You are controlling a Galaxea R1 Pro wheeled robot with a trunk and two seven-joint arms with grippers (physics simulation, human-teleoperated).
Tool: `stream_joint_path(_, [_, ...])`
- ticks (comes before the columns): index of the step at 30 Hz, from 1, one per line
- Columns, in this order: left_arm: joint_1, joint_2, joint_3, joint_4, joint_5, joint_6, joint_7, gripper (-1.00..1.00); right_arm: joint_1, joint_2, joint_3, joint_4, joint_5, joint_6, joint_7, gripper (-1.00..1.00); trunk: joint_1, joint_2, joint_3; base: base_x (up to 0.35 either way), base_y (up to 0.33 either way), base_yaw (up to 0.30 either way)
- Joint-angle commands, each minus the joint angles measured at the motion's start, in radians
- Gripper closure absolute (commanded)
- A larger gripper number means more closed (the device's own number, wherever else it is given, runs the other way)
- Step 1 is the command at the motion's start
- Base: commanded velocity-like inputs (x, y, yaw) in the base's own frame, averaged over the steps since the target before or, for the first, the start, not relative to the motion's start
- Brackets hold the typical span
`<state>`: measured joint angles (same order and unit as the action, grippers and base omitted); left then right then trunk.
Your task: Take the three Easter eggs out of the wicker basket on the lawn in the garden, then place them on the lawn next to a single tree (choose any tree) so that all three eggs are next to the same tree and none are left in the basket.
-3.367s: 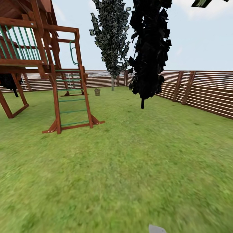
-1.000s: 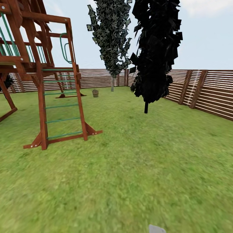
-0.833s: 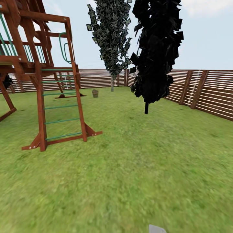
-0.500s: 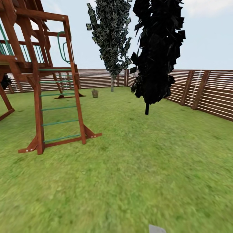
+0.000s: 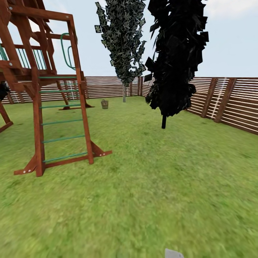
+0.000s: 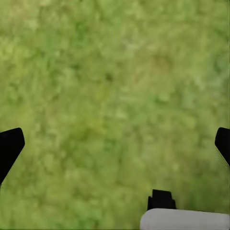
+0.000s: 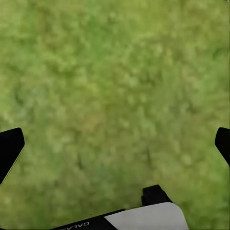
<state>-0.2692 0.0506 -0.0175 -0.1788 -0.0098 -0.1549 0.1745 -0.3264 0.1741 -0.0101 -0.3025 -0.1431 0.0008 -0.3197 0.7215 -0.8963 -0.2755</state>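
Basket (image 5: 104, 104) at 11 o'clock, far off on lawn (image 5: 150, 186): too small to tell weave or contents; eggs not discernible. Play frame (image 5: 39, 89) at 9 o'clock cut by left and top edges. Black tree (image 5: 175, 57) and grey-trunk tree (image 5: 123, 46) at 12 o'clock: crowns cut by top edge. Fence (image 5: 229, 104) at 3 o'clock runs off right edge. Left gripper (image 6: 115, 148) and right gripper (image 7: 115, 148): fingers cut by frame sides, only dark tips visible, spread wide over blurred grass.

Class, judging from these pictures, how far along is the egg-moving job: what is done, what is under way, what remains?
Done: nothing visible. The wicker basket stands far off on the lawn, near the tree.
In hand: nothing; the left gripper and right gripper are open over bare grass.
Left: reach the basket, lift out all the eggs, place them by one tree.
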Motion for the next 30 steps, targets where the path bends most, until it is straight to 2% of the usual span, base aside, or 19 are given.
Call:
stream_joint_path(1, [-0.001, 0.000, -0.002, 0.001, -0.001, -0.003, 0.003, -1.00, 0.000, 0.000, -0.001, -0.001, -0.007, 0.000, -0.002, -1.00, 0.001, -0.001, -0.001, 0.318, 0.000, 0.000])
stream_joint_path(12, [-0.001, 0.000, -0.002, 0.001, -0.001, -0.003, 0.004, -1.00, 0.000, 0.000, -0.001, -0.001, -0.007, 0.001, -0.002, -1.00, 0.001, -0.001, -0.001, 0.318, -0.028, 0.000])
stream_joint_path(30, [-0.001, 0.002, -0.001, 0.001, -0.001, -0.003, 0.005, -1.00, 0.000, 0.000, -0.001, -0.001, -0.006, 0.001, -0.002, -1.00, 0.001, -0.001, -0.001, 0.301, -0.136, 0.000])
